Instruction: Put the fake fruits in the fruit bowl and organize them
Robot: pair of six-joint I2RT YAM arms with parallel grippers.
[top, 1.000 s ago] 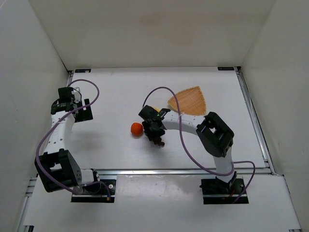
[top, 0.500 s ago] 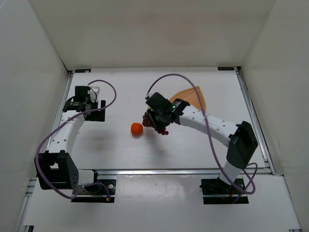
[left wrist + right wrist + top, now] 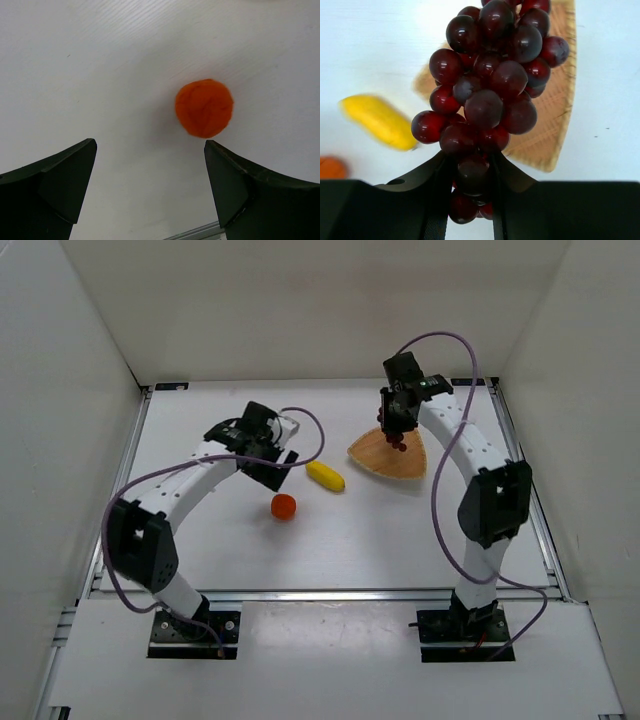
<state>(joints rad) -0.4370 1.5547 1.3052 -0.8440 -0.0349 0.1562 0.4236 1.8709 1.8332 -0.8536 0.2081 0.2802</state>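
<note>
Right hand: pressed in on one end of the dark purple-red plastic grape bunch, pinching it. Bunch hangs over the shallow tan woven wicker basket, far part; can't tell if it touches the weave. Left hand: fingers spread wide, holding nothing, hovering over the round orange plastic fruit. Orange sits on the white tabletop, closer to one finger, touching neither. Short yellow plastic banana lies flat on the tabletop between orange and basket, apart from both.
</note>
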